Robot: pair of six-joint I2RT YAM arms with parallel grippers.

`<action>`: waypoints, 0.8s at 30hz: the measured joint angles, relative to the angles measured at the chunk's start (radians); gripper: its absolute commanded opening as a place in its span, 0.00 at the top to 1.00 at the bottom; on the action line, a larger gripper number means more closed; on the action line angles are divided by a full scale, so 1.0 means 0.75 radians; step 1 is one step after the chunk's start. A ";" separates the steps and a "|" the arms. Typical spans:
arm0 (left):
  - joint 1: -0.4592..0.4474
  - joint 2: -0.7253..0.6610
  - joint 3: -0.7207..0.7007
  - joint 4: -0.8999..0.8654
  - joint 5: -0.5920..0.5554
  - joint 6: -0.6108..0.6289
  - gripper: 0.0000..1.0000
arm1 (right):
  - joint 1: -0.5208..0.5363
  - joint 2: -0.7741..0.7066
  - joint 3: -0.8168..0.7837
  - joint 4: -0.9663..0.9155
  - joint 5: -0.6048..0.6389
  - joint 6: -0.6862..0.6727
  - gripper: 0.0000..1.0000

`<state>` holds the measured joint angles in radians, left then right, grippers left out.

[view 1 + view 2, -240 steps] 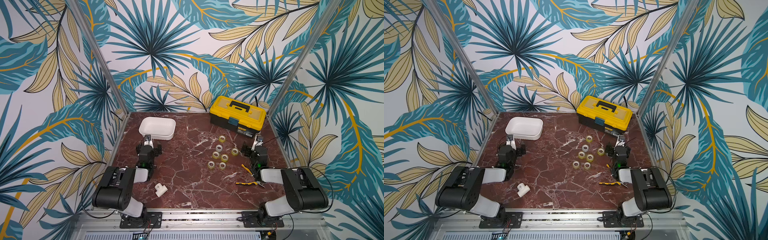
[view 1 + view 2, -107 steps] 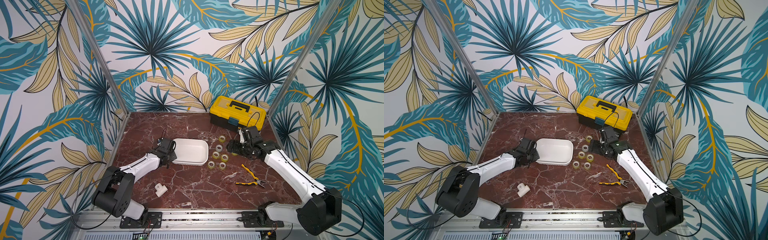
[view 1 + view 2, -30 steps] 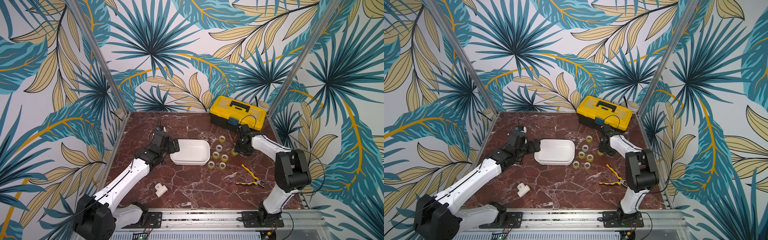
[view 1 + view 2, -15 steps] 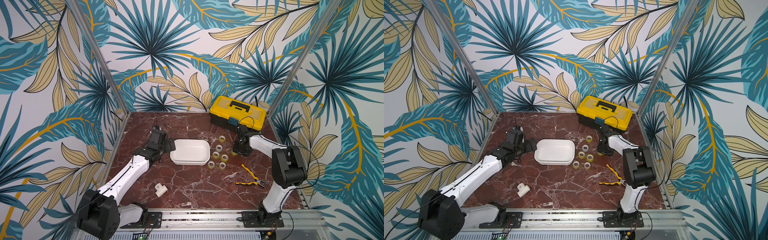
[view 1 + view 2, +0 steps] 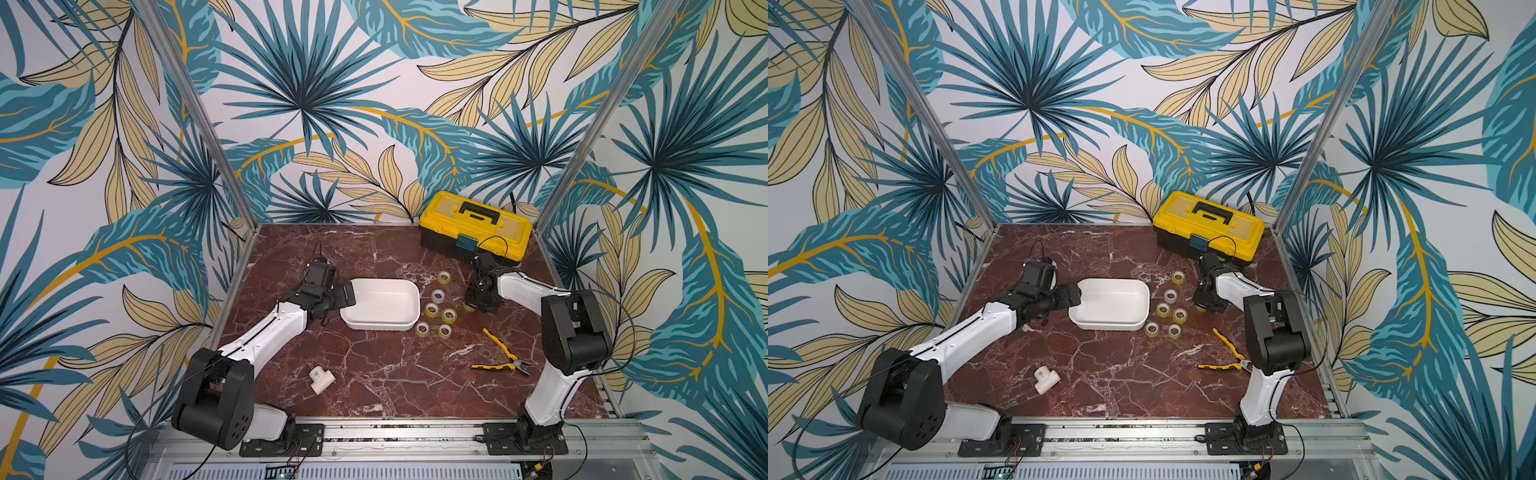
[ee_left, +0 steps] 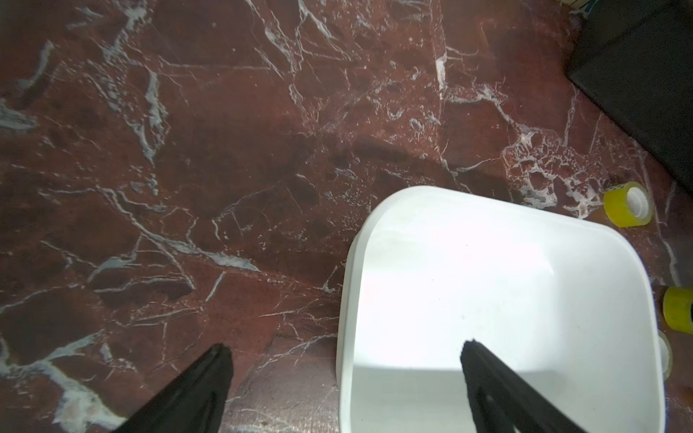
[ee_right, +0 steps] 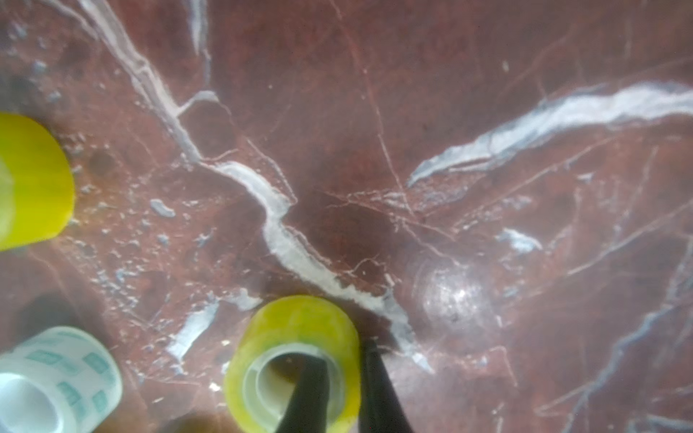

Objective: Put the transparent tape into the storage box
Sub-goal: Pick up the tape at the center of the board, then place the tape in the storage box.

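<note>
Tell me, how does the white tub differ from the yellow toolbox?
The white tub is open-topped and empty; the yellow toolbox has its lid shut, with a black handle on top. The tub is all white; the toolbox is yellow over a black base. The tub sits mid-table; the toolbox stands at the back wall. Both are rectangular containers on the marble table.

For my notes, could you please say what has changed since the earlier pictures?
The left end effector slid the storage box from the back-left corner to beside the tape rolls, then opened. The right end effector reached out and pinched one roll. Toolbox, pliers, pipe fitting: unmoved.
</note>
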<state>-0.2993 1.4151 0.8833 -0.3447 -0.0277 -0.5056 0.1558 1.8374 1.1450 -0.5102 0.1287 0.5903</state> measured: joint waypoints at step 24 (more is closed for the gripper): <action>-0.052 0.138 -0.093 0.127 0.016 -0.061 0.38 | 0.243 -0.168 0.279 -0.232 0.051 -0.080 1.00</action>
<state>-0.3386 1.5188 0.8139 -0.2497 -0.0154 -0.5510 0.3382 1.7111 1.3544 -0.6842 0.1669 0.5304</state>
